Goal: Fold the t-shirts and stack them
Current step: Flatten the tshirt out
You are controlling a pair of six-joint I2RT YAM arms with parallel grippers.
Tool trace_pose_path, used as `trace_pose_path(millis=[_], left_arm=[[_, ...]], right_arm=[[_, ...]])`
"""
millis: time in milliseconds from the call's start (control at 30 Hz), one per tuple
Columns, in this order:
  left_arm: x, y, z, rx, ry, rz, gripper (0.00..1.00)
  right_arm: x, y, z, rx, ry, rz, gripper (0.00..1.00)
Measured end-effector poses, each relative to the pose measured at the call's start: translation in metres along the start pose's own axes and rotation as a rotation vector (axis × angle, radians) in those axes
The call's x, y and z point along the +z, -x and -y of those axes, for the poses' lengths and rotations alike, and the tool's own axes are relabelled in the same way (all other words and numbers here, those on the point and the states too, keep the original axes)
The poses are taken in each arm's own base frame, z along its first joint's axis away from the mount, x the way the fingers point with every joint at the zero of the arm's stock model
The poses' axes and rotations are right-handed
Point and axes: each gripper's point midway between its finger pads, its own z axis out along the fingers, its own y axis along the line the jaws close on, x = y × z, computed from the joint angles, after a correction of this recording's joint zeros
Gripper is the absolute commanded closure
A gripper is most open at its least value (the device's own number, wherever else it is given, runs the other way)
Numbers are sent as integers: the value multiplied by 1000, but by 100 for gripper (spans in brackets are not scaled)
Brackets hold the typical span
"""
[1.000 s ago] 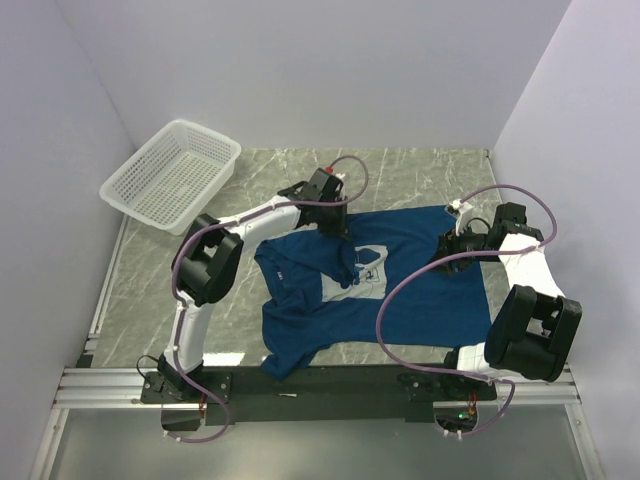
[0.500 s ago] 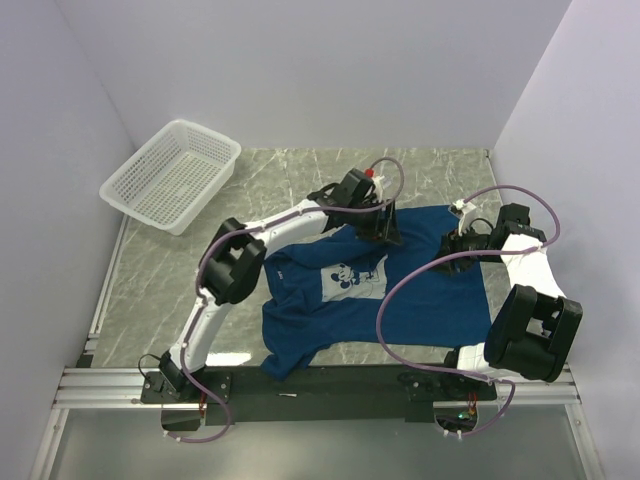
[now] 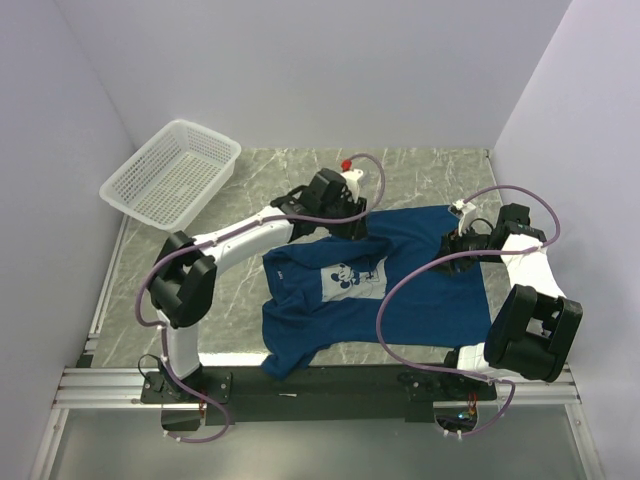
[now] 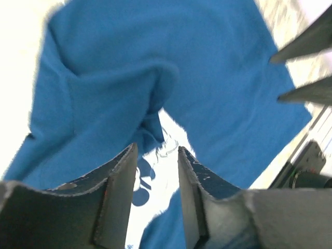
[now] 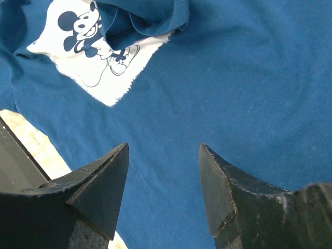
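A dark blue t-shirt (image 3: pixel 420 300) lies spread on the table, its pale chest print (image 3: pixel 343 281) facing up. A small fold of blue cloth (image 5: pixel 140 18) lies over the print's (image 5: pixel 88 57) top corner. My left gripper (image 3: pixel 357 228) hovers open above the shirt's far edge. In the left wrist view the left gripper (image 4: pixel 157 150) has nothing between its fingers, and the shirt (image 4: pixel 233 78) lies below. My right gripper (image 3: pixel 447 258) stands open over the shirt's right part. In the right wrist view the right gripper (image 5: pixel 163 148) is empty above flat blue cloth (image 5: pixel 244 78).
A white mesh basket (image 3: pixel 170 175) stands at the far left of the marble table (image 3: pixel 420 175). White walls close in the table on three sides. The metal rail with the arm bases (image 3: pixel 320 385) runs along the near edge.
My left gripper, shut on a fold of the shirt a second ago, carried it right, let go and drew back up and to the left. The print now shows more fully. The right arm stayed still.
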Motion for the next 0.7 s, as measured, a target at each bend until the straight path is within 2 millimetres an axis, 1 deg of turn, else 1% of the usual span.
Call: trace_pose_path(millis=[133, 167, 333, 400, 467, 533, 700], left_arm=[[17, -33, 1, 15, -14, -86, 57], [22, -42, 2, 15, -12, -109, 54], [42, -79, 0, 23, 6, -202, 49], [49, -91, -1, 26, 20, -235, 49], [57, -99, -3, 33, 41, -254, 48], [64, -102, -4, 42, 61, -262, 48], [73, -99, -8, 58, 114, -254, 48]], right_arm=[[0, 0, 0, -2, 0, 0, 37], [0, 0, 0, -2, 0, 0, 37], [0, 0, 0, -2, 0, 0, 37], [0, 0, 0, -1, 0, 0, 37], [0, 0, 0, -1, 0, 0, 37], [0, 0, 0, -1, 0, 0, 37], [0, 0, 0, 0, -1, 0, 37]])
